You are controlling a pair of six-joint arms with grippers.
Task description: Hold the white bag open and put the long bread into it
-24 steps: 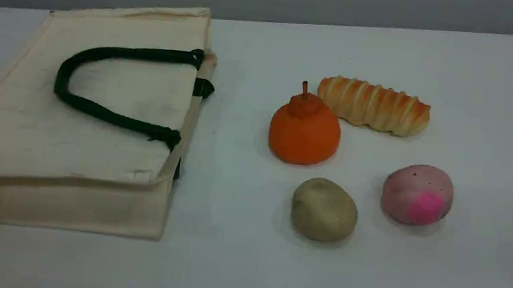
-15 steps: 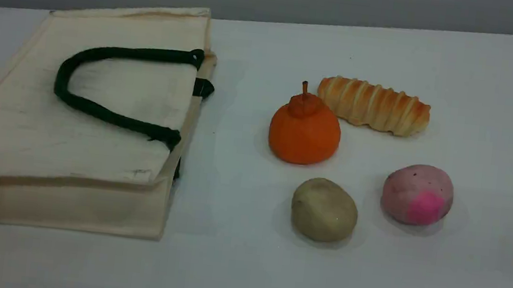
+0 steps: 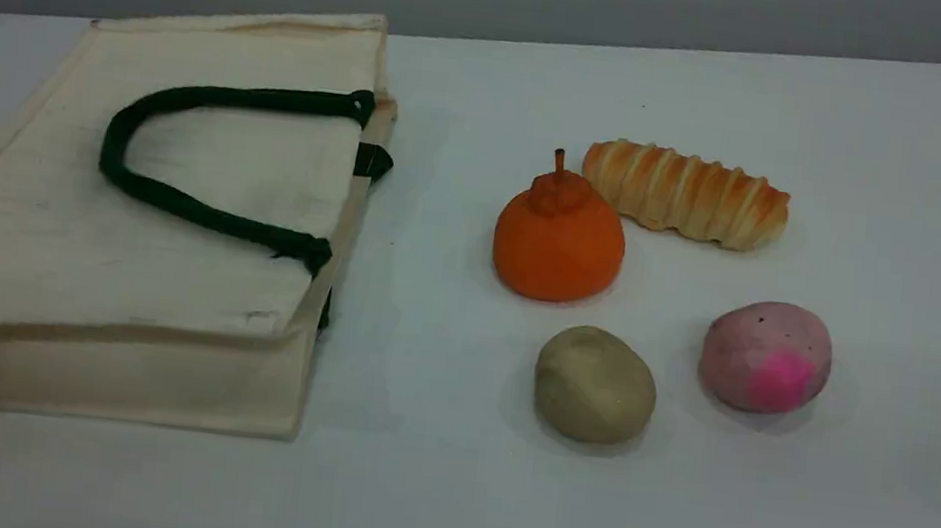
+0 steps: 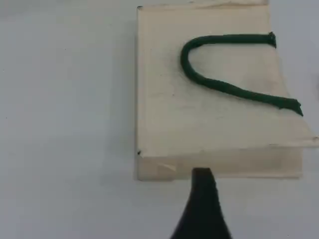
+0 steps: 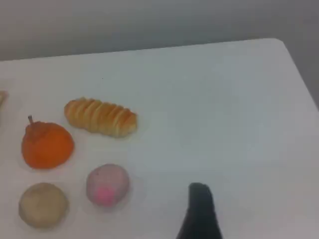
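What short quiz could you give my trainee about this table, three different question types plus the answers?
1. True or false: the bread is already inside the bag.
2. The bag is: A) standing upright; B) lying flat, mouth toward the food; C) hanging from a gripper.
3. Which item lies closest to the bread?
Key: 1 false, it lies on the table; 2 B; 3 the orange fruit.
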